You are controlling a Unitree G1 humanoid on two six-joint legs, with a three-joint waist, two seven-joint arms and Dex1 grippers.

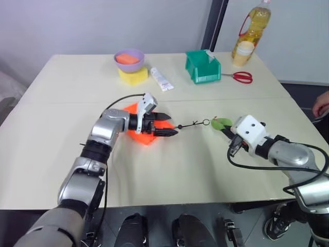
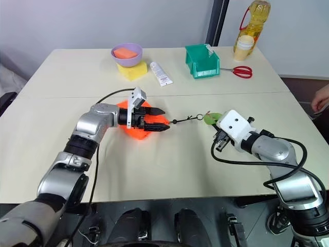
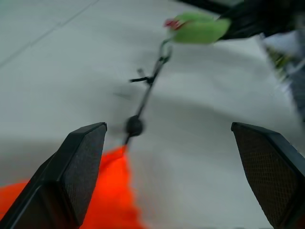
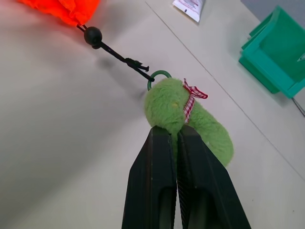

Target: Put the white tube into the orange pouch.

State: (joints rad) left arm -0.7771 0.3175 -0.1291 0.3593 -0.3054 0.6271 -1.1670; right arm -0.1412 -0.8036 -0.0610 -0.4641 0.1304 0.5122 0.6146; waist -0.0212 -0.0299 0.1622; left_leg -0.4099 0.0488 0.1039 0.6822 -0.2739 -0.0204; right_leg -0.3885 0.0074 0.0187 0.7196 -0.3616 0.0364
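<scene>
orange pouch (image 2: pixel 134 128) mid-counter, thin floppy fabric so grab an edge by the mouth | left pincer (image 2: pixel 157 119) wide open over it | right pincer (image 4: pixel 174 143) clamped on fuzzy green tag (image 4: pixel 188 119), cord (image 2: pixel 186 120) taut | white tube: between yellow sponge and green bin

Fuzzy green tag (image 4: pixel 188 119), matt table (image 4: pixel 57 143)

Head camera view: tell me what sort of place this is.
Probably a lab or test room set up for manipulation trials: a plain beige table against bare walls, laid with unrelated household props, such as a green bin, red scissors, an oil bottle and an orange pouch.
</scene>
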